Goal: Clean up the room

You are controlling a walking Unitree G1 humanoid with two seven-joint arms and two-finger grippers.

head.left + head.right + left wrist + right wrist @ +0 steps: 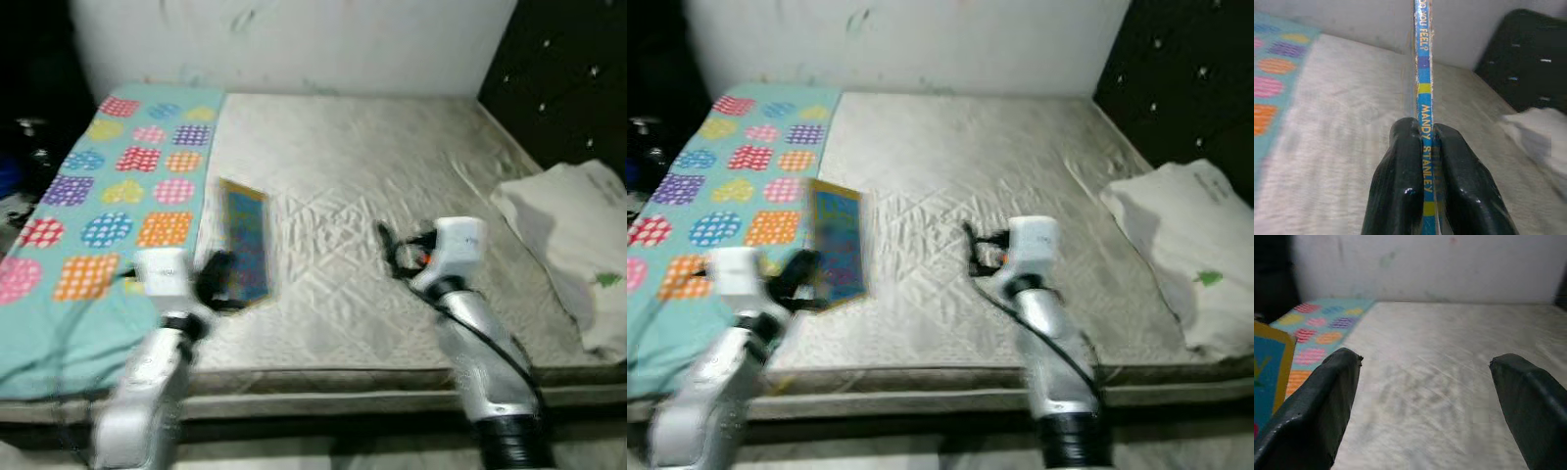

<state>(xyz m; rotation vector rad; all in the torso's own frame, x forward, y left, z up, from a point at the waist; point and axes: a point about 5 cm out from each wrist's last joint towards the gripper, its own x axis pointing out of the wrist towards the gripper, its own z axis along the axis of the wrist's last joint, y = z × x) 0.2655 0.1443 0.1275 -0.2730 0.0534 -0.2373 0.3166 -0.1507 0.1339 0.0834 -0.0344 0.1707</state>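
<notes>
Two grippers over the mattress [372, 196]: left gripper [1422, 161] pinching a children's book [243, 243], right gripper [1425, 396] spread; patterned blanket [118, 186] at nine o'clock, white pillow [578, 235] at three.

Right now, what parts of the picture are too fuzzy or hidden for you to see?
- Book: cover picture blurred in the eye views; the left wrist view shows the spine edge-on, with its title cut off by the top edge.
- Left gripper: smeared by motion in the eye views.
- White pillow: cut off by the right edge.
- Dark items beside the patterned blanket: lost in shadow.
</notes>
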